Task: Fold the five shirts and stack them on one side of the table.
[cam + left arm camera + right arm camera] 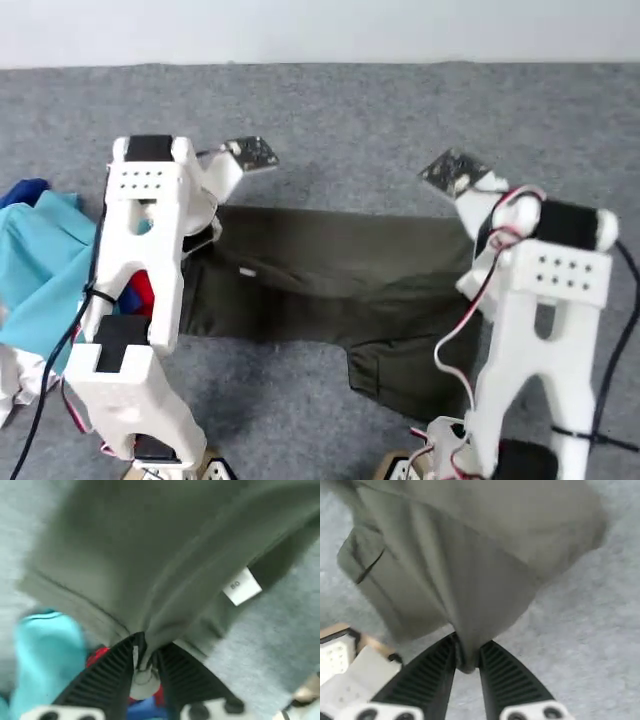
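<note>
A dark olive shirt hangs stretched between the two arms over the grey table, one sleeve drooping toward the front. My left gripper is shut on the olive shirt at its edge; a white tag shows on the cloth. My right gripper is shut on the olive shirt at the opposite edge. In the high view the left gripper sits at the shirt's left end and the right gripper at its right end.
A heap of other shirts lies at the table's left edge: a light blue shirt, with red cloth, dark blue cloth and white cloth beside it. Bare grey table stretches behind the arms.
</note>
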